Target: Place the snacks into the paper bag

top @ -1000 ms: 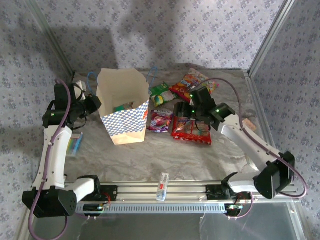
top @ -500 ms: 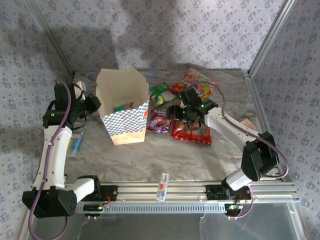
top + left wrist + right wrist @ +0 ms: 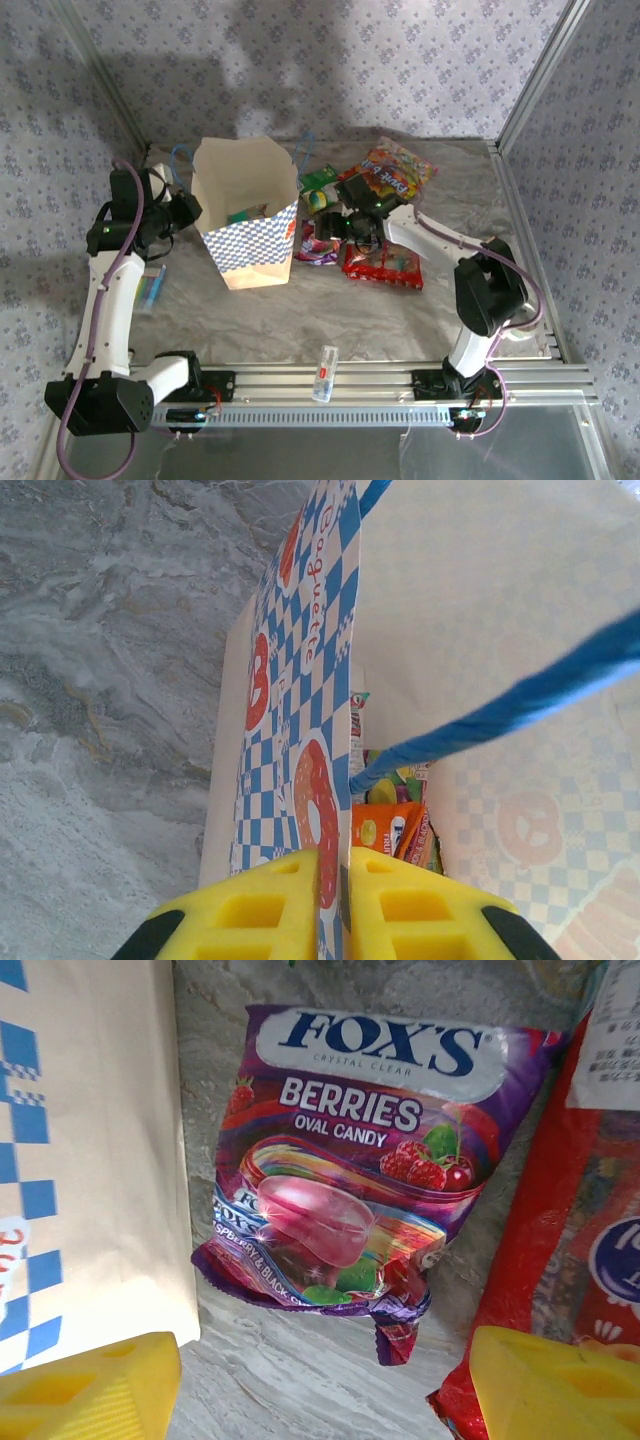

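Just beneath parted right jaws, glossy purple berry packet (image 3: 345,1175); left jaws clamp paper bag (image 3: 300,680).

- The paper bag (image 3: 247,215) stands left of centre on the table (image 3: 330,310), with my left claw (image 3: 333,900) pinching its left wall.
- Some packets (image 3: 392,830) lie inside it.
- The berries packet (image 3: 355,1175) lies flat just right of the bag, under my right claw (image 3: 325,1385), whose fingers are spread.
- A wider packet (image 3: 385,262) lies just right of that one.
- A far packet (image 3: 395,172) lies behind both.
- A tube (image 3: 324,372) lies at the near edge.
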Controlling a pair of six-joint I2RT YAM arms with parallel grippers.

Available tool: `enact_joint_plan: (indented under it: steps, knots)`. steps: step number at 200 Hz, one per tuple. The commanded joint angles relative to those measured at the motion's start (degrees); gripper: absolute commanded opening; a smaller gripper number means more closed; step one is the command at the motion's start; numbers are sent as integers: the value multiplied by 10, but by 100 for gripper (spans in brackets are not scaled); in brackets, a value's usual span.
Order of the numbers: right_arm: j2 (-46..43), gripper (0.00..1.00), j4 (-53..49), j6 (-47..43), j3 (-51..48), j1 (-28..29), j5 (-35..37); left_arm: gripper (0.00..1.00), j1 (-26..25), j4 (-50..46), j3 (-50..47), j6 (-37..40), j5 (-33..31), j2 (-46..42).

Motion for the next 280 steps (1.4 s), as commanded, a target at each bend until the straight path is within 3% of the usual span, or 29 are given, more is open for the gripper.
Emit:
enact_joint_plan:
  steps: [1, 132, 280]
  knots:
    - [21, 78, -15, 8, 24, 5, -3, 15, 4, -12, -5, 11, -8, -6]
    - [91, 84, -6, 54, 36, 11, -23, 18, 5, -11, -15, 13, -10, -8]
    - [143, 81, -8, 61, 30, 25, -12, 18, 4, -11, -17, 14, -12, -10]
